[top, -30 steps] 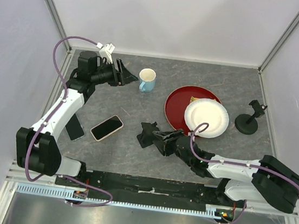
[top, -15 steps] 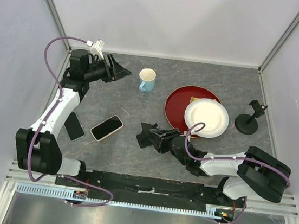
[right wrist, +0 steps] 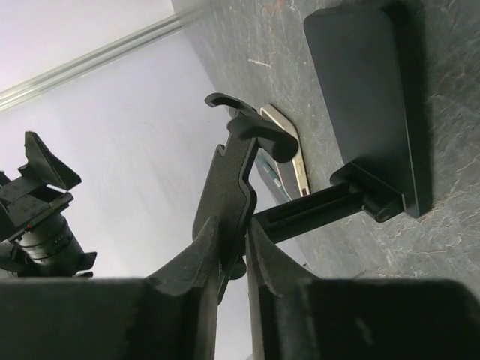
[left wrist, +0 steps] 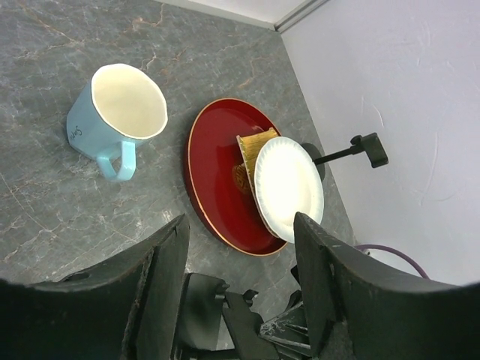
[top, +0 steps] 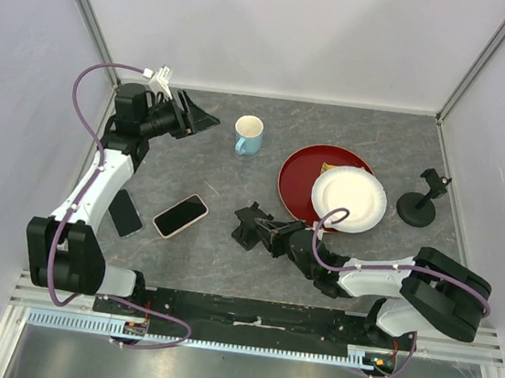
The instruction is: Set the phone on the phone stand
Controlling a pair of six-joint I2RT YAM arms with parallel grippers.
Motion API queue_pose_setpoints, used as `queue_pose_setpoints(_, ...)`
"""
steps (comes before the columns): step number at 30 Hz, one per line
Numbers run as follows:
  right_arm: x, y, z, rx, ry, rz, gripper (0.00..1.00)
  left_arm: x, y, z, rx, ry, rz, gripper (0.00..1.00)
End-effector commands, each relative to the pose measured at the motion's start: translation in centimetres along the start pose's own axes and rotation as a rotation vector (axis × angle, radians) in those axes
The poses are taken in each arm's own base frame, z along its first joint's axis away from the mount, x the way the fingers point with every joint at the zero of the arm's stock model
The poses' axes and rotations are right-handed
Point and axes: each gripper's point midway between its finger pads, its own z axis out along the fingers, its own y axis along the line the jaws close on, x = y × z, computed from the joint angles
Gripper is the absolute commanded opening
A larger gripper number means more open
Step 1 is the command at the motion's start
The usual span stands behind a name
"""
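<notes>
The phone (top: 180,215), dark screen up in a pale case, lies flat left of centre; in the right wrist view its pale edge (right wrist: 289,154) shows behind the stand. The black phone stand (top: 250,226) sits just right of it, base plate (right wrist: 367,97) on the table. My right gripper (top: 266,235) is closing on the stand's upright back plate (right wrist: 232,187), one finger on each side (right wrist: 232,251). Far off at the back left, my left gripper (top: 207,121) hangs open and empty (left wrist: 240,229), looking out over the mug and plates.
A second dark phone (top: 125,213) lies by the left arm. A blue mug (top: 248,135) stands at the back. A white paper plate (top: 348,199) overlaps a red plate (top: 303,169). A black pole stand (top: 421,202) is at the right.
My right gripper's jaws are closing on the stand's back plate. The left arm drew back toward the rear left corner half a second ago and has held since.
</notes>
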Motion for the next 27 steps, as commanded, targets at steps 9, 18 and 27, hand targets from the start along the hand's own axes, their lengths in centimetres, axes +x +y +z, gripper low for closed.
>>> queue_pose_setpoints(9, 1.3, 0.3, -1.8, -0.001, 0.119, 0.161, 0.0, -0.9, -1.2, -0.4, 0.05, -0.026, 0.004, 0.63)
queue_pose_setpoints(18, 5.2, 0.1, -5.4, -0.035, 0.442, 0.1, 0.0, -0.8, -1.3, -0.3, 0.063, -0.022, -0.007, 0.63)
queue_pose_setpoints(27, 4.8, 0.6, -8.0, 0.0, 0.384, 0.009, 0.0, -0.4, -0.7, 0.1, 0.058, -0.008, -0.022, 0.63)
